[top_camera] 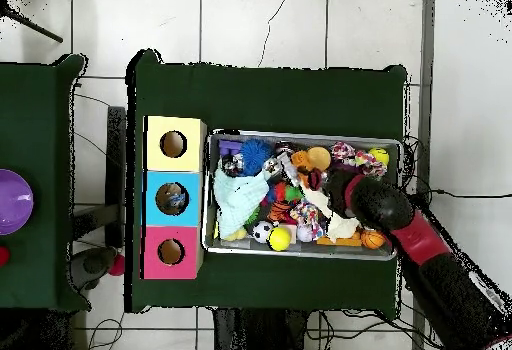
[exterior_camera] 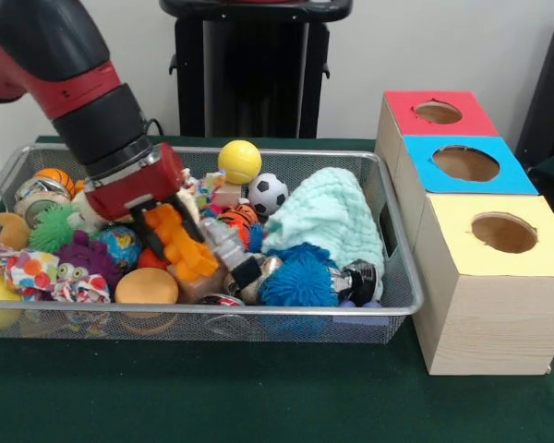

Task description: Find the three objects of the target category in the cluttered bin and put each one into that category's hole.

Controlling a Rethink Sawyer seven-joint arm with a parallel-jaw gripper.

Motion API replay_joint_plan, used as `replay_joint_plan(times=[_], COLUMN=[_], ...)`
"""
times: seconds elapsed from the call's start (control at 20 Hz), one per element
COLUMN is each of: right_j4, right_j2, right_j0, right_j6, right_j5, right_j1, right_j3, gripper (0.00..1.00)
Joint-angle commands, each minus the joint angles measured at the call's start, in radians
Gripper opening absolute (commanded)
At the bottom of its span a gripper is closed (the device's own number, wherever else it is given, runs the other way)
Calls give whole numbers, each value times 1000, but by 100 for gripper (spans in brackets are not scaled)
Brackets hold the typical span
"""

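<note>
The wire mesh bin (exterior_camera: 258, 311) stands on the green table, full of toys; it also shows in the overhead view (top_camera: 300, 135). My gripper (exterior_camera: 157, 221) reaches down into the bin's left half, right beside an orange knobbly toy (exterior_camera: 180, 245). Whether it holds anything is hidden by the clutter. In the overhead view the gripper (top_camera: 322, 179) is over the bin's right part. A crinkly silvery-white piece (exterior_camera: 224, 242) lies just right of the gripper; it may be a film bag. No other film bag shows clearly.
Three wooden boxes with round holes stand right of the bin: red top (exterior_camera: 439, 113), blue top (exterior_camera: 464, 163), yellow top (exterior_camera: 503, 233). In the bin lie a pale blue knitted cloth (exterior_camera: 328, 217), a blue spiky ball (exterior_camera: 298, 277), a yellow ball (exterior_camera: 239, 161) and a soccer ball (exterior_camera: 268, 193).
</note>
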Motion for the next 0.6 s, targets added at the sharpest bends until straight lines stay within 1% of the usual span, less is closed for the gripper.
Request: replay_joint_plan(times=[0.05,0.3,0.6], right_j4=[87,120,151], right_j2=[-3,-35,-57], right_j0=[52,105,154], right_j6=[274,295,310], right_j5=[80,41,-17], right_j1=[-2,-44,-66], right_j3=[116,140,173], gripper=[0,0,0])
